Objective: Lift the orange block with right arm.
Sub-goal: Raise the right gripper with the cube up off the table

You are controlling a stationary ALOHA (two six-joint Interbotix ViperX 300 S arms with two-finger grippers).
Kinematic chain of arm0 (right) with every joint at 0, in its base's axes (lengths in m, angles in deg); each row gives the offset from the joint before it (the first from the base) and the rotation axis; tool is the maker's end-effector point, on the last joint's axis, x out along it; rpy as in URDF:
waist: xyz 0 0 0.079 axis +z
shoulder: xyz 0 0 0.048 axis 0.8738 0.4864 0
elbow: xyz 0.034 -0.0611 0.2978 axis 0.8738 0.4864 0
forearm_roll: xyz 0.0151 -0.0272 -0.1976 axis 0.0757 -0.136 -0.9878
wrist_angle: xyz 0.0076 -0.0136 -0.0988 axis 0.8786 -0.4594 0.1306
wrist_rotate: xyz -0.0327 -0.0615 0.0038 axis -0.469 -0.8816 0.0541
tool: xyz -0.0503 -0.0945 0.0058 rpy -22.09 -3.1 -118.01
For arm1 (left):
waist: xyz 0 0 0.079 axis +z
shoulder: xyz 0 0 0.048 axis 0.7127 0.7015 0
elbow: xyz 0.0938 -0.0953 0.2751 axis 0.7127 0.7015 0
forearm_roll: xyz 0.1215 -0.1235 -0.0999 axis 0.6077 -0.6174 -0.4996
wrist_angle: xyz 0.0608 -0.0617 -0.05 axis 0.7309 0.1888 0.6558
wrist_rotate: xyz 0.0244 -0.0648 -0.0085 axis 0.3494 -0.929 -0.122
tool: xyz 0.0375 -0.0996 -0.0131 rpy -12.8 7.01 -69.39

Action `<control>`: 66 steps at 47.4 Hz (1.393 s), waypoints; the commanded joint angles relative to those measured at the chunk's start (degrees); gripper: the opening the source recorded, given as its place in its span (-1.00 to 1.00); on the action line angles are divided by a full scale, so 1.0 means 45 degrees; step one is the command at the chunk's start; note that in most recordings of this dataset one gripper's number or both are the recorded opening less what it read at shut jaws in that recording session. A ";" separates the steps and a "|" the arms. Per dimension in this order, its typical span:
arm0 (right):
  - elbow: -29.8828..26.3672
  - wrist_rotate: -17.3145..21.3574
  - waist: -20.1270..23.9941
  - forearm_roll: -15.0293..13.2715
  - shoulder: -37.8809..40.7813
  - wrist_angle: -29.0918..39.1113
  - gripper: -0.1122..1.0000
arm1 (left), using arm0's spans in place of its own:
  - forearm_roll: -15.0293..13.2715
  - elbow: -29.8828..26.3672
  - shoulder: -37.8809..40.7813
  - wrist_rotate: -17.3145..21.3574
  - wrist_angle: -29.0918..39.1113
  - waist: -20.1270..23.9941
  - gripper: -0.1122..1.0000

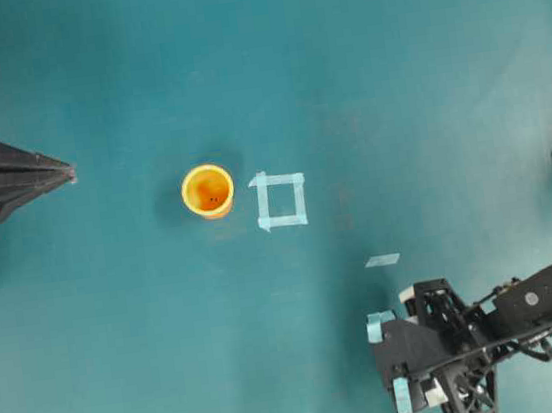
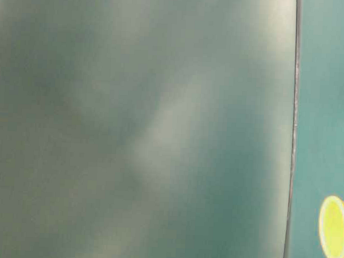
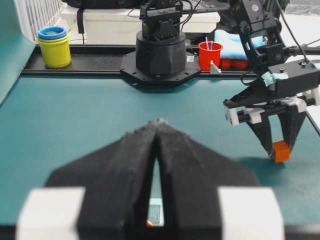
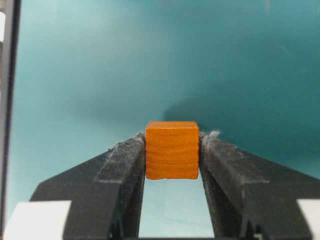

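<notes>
At lower right of overhead view: right arm (image 1: 531, 311) extended inward from the right edge; right gripper (image 1: 394, 363) with light teal tape on its fingers (image 1: 380, 327).
Right gripper state: clamped on the orange block (image 4: 172, 150); both black pads pressed flat against opposite side faces of the block; block seated at the fingertips.
Orange block position: between the fingertips of the right gripper (image 3: 281, 150); in the left wrist view, hanging just above the teal table (image 3: 75, 125), with its shadow on the surface below; hidden under the gripper in the overhead view.
Left gripper (image 1: 69, 174) position: at the left edge of the overhead view, pointing toward the centre; well apart from the block.
Left gripper state: fingers together at the tips, only a thin slit visible between the pads in the left wrist view; nothing held.
Orange cup (image 1: 208, 191): upright near table centre, just left of a taped square (image 1: 281, 200); not touching it.
Tape strip (image 1: 382, 260): flat on the table, between the taped square and the right gripper.
Table-level view: mostly blurred; only a yellow cup rim (image 2: 334, 228) at lower right legible.
</notes>
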 commanded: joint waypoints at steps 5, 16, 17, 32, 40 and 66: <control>-0.0527 0.0020 0.0059 -0.0117 -0.0430 0.0586 -0.06 | 0.0039 -0.0371 0.0059 0.0020 -0.0039 0.0020 -0.80; -0.0684 0.0020 0.0059 -0.0508 -0.0957 0.1738 -0.06 | 0.0039 -0.0352 0.0059 0.0020 -0.0059 0.0020 -0.80; -0.0703 0.0020 0.0059 -0.0566 -0.1016 0.1875 -0.06 | 0.0039 -0.0371 0.0059 0.0020 -0.0039 0.0020 -0.80; -0.1504 0.0020 0.0039 -0.1211 -0.1582 0.3496 -0.06 | 0.0039 -0.0371 0.0059 0.0020 -0.0059 0.0020 -0.80; -0.2129 0.0020 0.0039 -0.1328 -0.1758 0.4238 -0.06 | 0.0039 -0.0371 0.0059 0.0020 -0.0059 0.0020 -0.80; -0.3105 0.0020 0.0059 -0.1797 -0.2422 0.5957 -0.06 | 0.0039 -0.0371 0.0059 0.0020 -0.0059 0.0020 -0.80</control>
